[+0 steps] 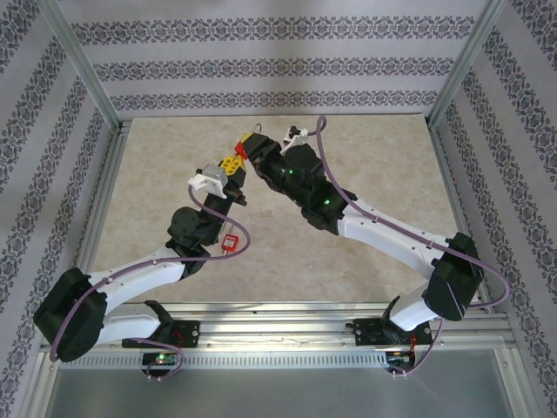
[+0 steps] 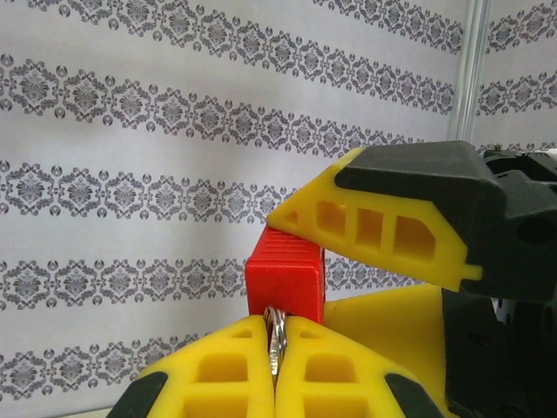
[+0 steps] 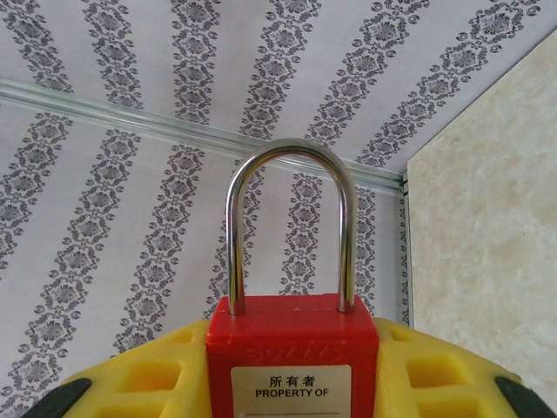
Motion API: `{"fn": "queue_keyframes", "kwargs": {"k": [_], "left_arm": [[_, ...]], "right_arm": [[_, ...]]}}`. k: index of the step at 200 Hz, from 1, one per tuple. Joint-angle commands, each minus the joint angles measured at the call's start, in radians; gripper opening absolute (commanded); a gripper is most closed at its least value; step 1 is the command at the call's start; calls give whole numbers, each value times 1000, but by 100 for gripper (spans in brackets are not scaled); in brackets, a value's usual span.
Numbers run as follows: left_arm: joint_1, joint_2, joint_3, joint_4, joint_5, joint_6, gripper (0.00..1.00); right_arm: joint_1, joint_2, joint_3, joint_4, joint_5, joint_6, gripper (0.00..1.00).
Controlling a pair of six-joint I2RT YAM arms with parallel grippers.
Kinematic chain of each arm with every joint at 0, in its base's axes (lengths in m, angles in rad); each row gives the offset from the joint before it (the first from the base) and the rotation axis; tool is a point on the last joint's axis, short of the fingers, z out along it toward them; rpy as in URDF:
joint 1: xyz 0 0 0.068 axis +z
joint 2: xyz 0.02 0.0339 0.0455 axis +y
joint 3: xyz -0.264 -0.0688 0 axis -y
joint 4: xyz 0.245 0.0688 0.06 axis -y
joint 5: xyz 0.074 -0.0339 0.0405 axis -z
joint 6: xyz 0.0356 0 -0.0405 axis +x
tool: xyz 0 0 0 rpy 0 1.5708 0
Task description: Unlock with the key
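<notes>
Fingers (image 3: pixel 139 383) of hollow-ribbed yellow plastic on the right gripper (image 3: pixel 291 387) clamp a block-shaped red plastic padlock (image 3: pixel 291 335) by its sides. Its smooth U-shaped steel shackle (image 3: pixel 236 235) is seated in both holes on top. At the padlock's underside, the left gripper (image 2: pixel 276 322) is pinched tight on a thin silver metal key (image 2: pixel 276 344). The marbled beige tabletop (image 1: pixel 392 174) lies below the padlock.
</notes>
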Motion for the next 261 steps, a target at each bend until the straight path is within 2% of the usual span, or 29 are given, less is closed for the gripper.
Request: {"fn": "queue_keyframes", "kwargs": {"k": [1, 17, 36, 51, 66, 117, 192, 218, 261], "left_arm": [[5, 22, 50, -135, 167, -69, 0], [7, 5, 43, -165, 178, -81, 0], [7, -14, 30, -195, 181, -53, 0], [4, -29, 52, -289, 188, -4, 0], [-10, -42, 75, -395, 182, 70, 0], [-61, -71, 88, -568, 130, 373, 0], [-164, -87, 103, -675, 53, 751, 0], [-189, -96, 93, -687, 64, 860, 0], [-205, -118, 65, -701, 112, 963, 0]], "right_arm": [[89, -8, -28, -23, -269, 6, 0], [85, -19, -23, -51, -269, -23, 0], [85, -30, 6, -166, -252, -68, 0], [81, -29, 26, -232, -263, -80, 0], [74, -27, 38, -289, -267, -80, 1], [34, -26, 7, -328, -301, -39, 1], [14, -7, -4, -358, -342, -31, 1], [2, -5, -24, -349, -361, -13, 1], [-4, -11, -43, -338, -368, -5, 1]]}}
